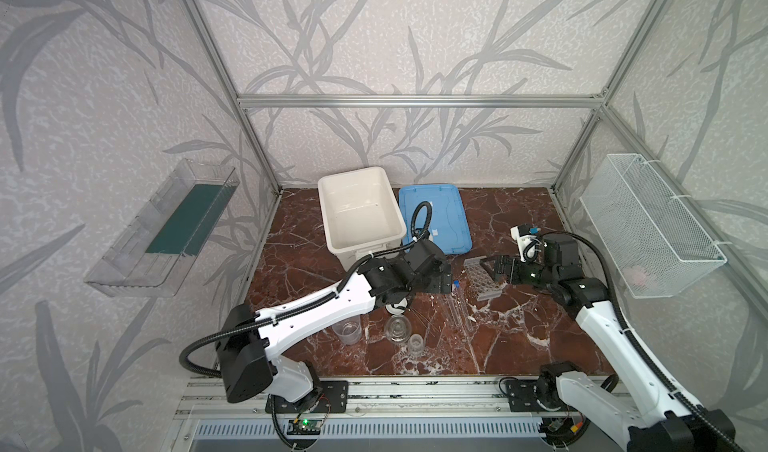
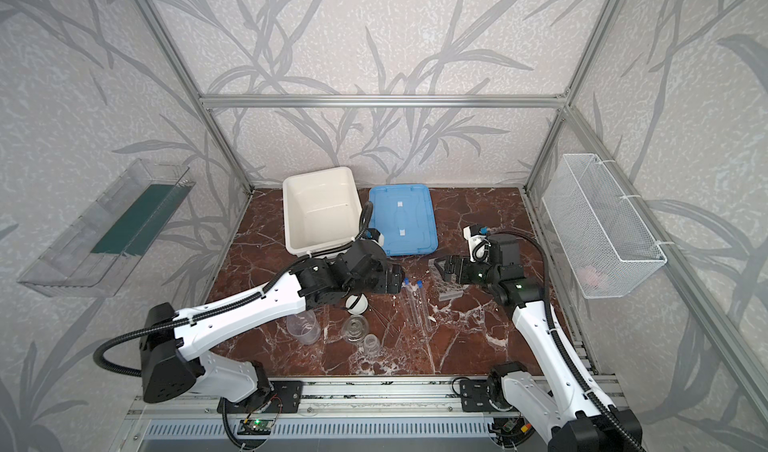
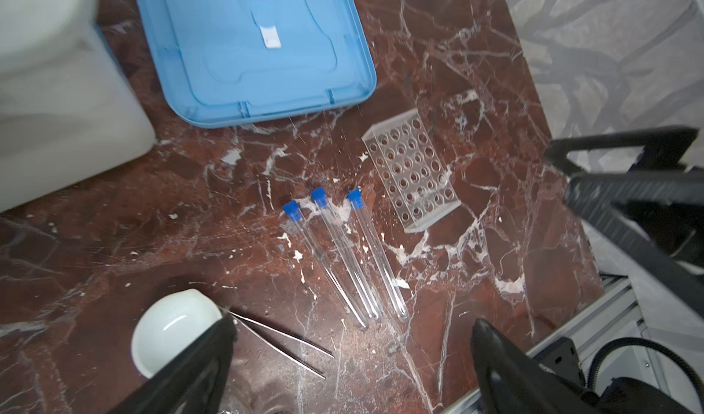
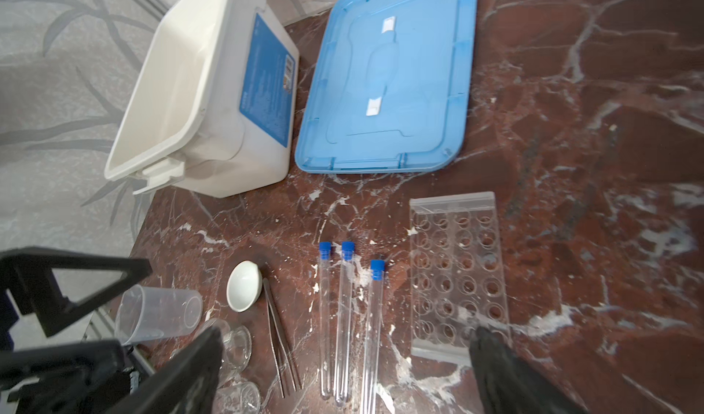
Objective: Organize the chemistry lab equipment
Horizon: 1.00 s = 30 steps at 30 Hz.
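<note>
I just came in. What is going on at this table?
Two robot arms hang over a marble table. The left gripper is open near the white dish and three test tubes lying side by side; the right gripper is open at the tube rack. Neither holds anything. Beakers stand near the front, and the white box is open, empty, its blue lid beside it.

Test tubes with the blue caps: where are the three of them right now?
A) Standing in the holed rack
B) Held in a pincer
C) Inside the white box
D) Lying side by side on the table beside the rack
D: the test tubes lie flat, side by side, on the marble table next to the rack, whose holes hold none.
</note>
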Each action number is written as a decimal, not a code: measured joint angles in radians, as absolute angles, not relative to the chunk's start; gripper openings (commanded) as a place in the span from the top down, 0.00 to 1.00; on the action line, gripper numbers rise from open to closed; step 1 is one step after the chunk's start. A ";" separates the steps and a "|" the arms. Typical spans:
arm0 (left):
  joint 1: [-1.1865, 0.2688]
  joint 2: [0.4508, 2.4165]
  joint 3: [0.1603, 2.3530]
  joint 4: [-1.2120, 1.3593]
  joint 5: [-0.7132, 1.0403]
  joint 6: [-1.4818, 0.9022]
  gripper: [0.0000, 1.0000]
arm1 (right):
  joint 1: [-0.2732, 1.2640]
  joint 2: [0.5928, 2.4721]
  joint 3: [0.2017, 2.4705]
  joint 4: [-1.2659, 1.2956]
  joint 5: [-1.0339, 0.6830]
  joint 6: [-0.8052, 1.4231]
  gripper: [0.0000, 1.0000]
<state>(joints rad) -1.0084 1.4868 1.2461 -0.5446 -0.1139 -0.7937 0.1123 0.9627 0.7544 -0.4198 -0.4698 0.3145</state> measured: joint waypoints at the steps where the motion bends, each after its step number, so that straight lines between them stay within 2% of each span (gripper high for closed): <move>1: -1.017 1.508 1.247 -0.542 -0.102 -0.801 0.12 | 0.097 0.966 0.748 -0.426 -0.467 0.319 0.01; 6: -1.022 1.662 1.275 -0.524 -0.050 -0.796 0.25 | 0.084 0.980 0.735 -0.447 -0.469 0.327 0.01; 8: -1.015 1.719 1.279 -0.514 -0.033 -0.787 0.35 | 0.084 0.979 0.735 -0.447 -0.472 0.328 0.01; 30: -0.993 1.990 1.373 -0.559 -0.051 -0.762 0.59 | 0.073 0.981 0.715 -0.467 -0.472 0.321 0.01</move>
